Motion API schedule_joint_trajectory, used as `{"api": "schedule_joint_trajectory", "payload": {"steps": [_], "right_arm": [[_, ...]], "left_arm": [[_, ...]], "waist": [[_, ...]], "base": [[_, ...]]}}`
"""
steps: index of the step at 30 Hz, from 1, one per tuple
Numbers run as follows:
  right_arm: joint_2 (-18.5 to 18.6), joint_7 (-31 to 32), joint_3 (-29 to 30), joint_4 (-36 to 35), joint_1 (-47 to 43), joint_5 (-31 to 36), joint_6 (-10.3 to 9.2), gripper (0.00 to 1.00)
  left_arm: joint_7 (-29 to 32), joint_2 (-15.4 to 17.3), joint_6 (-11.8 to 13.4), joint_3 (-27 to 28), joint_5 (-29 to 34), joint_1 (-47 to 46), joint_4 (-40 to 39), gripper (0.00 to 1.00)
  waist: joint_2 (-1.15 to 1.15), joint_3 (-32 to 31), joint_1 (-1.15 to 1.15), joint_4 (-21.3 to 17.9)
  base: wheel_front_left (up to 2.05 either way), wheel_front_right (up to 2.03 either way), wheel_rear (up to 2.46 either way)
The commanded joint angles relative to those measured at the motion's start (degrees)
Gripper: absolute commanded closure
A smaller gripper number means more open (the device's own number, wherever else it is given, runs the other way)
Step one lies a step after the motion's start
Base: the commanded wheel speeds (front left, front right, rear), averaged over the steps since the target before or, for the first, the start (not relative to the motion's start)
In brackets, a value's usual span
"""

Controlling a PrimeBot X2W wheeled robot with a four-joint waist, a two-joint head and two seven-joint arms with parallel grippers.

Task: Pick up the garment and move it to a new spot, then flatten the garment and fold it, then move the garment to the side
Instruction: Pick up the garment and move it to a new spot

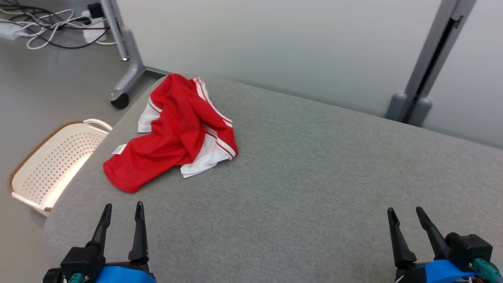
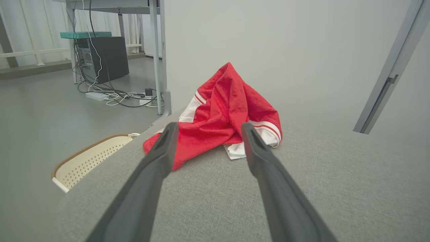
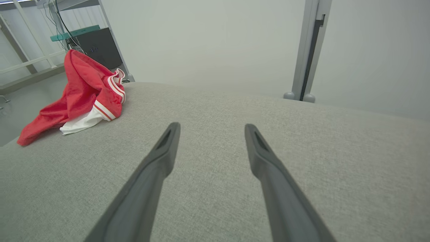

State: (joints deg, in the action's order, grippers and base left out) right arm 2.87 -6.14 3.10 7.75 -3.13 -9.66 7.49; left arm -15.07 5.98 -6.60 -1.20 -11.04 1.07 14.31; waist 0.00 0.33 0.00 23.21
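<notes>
Fingers on both sides are standing parted and gripping nothing.

Head view: left gripper is sitting low at my near left and right gripper at my near right, both over the grey cushion. Red-and-white garment is lying crumpled on the cushion's far left part, close to the edge. It is ahead of the left gripper and well apart from the right. White basket is sitting on the floor beside that edge.

Left wrist view: I am looking straight along the open fingers at the garment. The heap is showing between the tips but apart from them, peaked in the middle, with a red flap trailing toward me.

Right wrist view: garment is showing far off to the left, and bare cushion is lying ahead of these fingers.

Judging: I am sitting at the first step, with the pick-up not yet begun. The next move is calling for the left arm reaching forward and down, pinching a firm bunch of cloth rather than a loose edge, then carrying it toward the open middle.
</notes>
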Motion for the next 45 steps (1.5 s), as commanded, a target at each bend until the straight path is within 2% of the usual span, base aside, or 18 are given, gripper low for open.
{"api": "schedule_joint_trajectory", "payload": {"steps": [1,10,23,27,33,39,45], "right_arm": [[0.04,-0.31,0.01,0.24,0.42,-0.22,0.01,0.0],[0.05,-0.52,-0.5,1.37,0.64,-0.48,0.01,0.0],[0.05,-0.63,-0.87,1.86,0.17,-0.85,0.01,0.0],[0.05,-0.15,-0.68,1.13,0.06,-0.29,0.01,0.0],[0.06,0.27,-1.14,-0.26,1.51,0.22,0.01,0.0],[0.06,2.02,-2.6,-2.94,3.64,1.71,0.01,0.0],[0.99,3.75,-4.69,-5.4,6.69,2.69,0.01,0.0]], "left_arm": [[-0.14,0.15,0.24,-0.12,0.04,0.32,-0.32,0.0],[-0.15,0.4,0.26,0.09,-0.36,0.92,-0.26,0.0],[1.42,0.89,-0.05,-0.45,-1.36,-2.13,-0.61,0.0],[7.76,1.88,-0.19,-1.05,-2.19,-6.28,-3.88,0.0],[22.32,3.88,0.29,0.98,-6.8,-15.35,-7.21,0.0],[34.07,7.59,2.26,5.38,-11.26,-25.89,-3.19,0.0],[40.45,11.21,3.47,9.98,-16.04,-34.66,2.05,0.0]], "waist": [[0.0,0.36,0.0,0.72],[0.0,0.0,0.0,3.25],[0.0,0.06,0.0,2.48],[0.0,0.5,0.0,2.24],[0.0,3.01,0.0,0.93],[0.0,8.4,0.0,-2.31],[0.0,15.04,0.0,-7.2]], "base": [[0.0,0.0,0.0],[0.0,0.0,0.0],[0.0,0.0,0.0],[0.0,0.0,0.0],[0.0,0.0,0.0],[0.0,0.0,0.0],[0.0,0.0,0.0]]}}
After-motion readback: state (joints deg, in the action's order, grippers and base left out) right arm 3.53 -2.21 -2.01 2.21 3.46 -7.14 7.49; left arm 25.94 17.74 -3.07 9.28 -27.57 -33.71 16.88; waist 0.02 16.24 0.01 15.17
